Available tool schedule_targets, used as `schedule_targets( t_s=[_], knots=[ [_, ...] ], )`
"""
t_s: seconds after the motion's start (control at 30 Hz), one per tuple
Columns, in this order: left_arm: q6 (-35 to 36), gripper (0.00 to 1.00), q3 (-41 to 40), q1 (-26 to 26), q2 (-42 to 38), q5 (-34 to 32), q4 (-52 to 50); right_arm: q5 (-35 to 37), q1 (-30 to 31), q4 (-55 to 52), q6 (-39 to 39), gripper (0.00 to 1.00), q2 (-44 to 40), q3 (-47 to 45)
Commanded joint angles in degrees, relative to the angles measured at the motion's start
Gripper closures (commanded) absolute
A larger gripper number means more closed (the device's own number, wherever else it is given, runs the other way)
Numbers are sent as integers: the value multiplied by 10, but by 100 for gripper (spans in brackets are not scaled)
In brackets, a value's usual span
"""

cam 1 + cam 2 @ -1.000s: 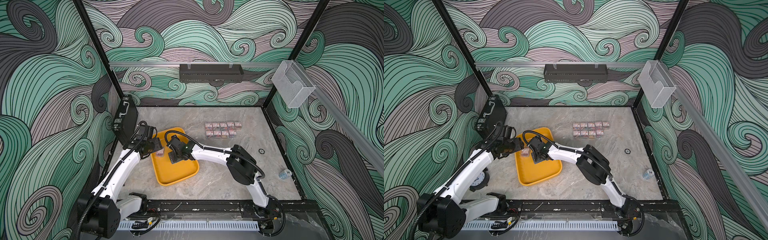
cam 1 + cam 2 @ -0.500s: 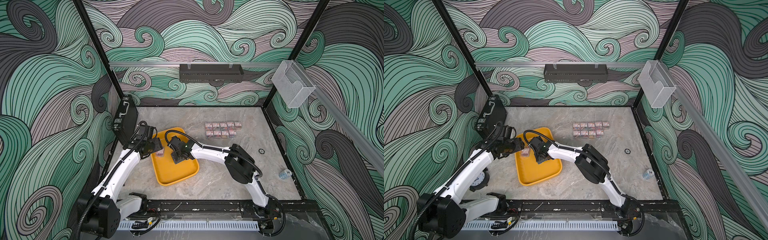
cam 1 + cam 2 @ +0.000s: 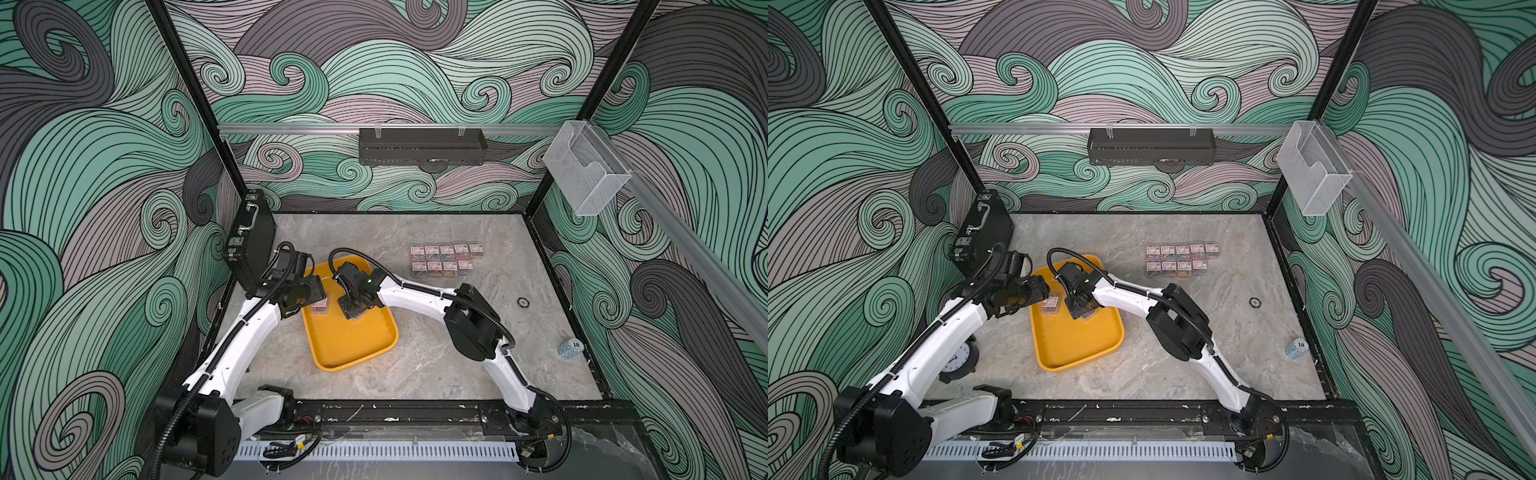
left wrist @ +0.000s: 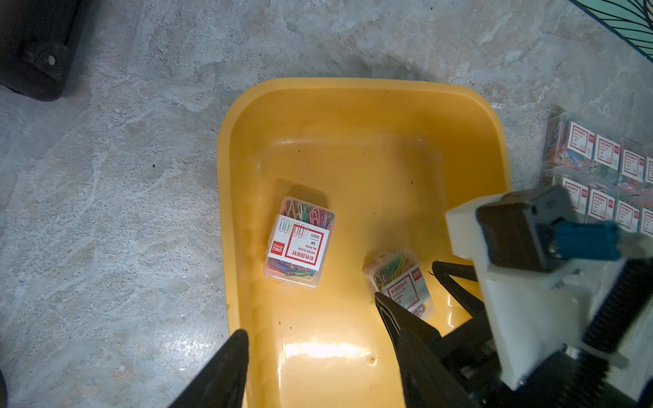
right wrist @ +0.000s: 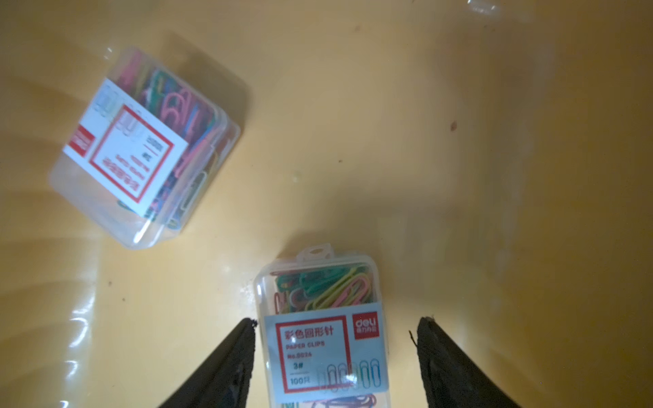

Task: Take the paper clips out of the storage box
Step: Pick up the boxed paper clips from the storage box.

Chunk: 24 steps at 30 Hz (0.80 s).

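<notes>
My right gripper [image 5: 338,320] parted around a paper clips box [image 5: 318,293] inside the storage box [image 4: 353,92], left gripper [image 4: 325,333] parted, empty, over its rim, second box [image 4: 299,242] alongside, other boxes [image 3: 446,259] on the table [image 3: 415,374].

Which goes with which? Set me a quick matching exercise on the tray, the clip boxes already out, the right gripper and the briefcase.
Things:
A. storage box
B. sorted clip boxes
C. right gripper
D. black briefcase

States:
1. in two rows outside the storage box
2. jaws open around a clip box inside the storage box
3. yellow-orange, rounded corners
4. standing on edge, latches showing

Pairs: A-3, B-1, C-2, D-4
</notes>
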Motion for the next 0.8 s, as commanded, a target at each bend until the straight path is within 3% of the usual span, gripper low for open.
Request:
schedule_targets(
  t_s=[0.0,0.47,0.77],
  knots=[
    [10,34,19,6,-3,3,-19,-16,-5,-27,-15,30,11,18],
    [9,34,20,6,-12,5,-24,-27,-6,-34,-30,50,-5,18],
    [8,34,17,6,-24,17,-27,-28,-14,-38,-67,51,-96,10]
  ],
)
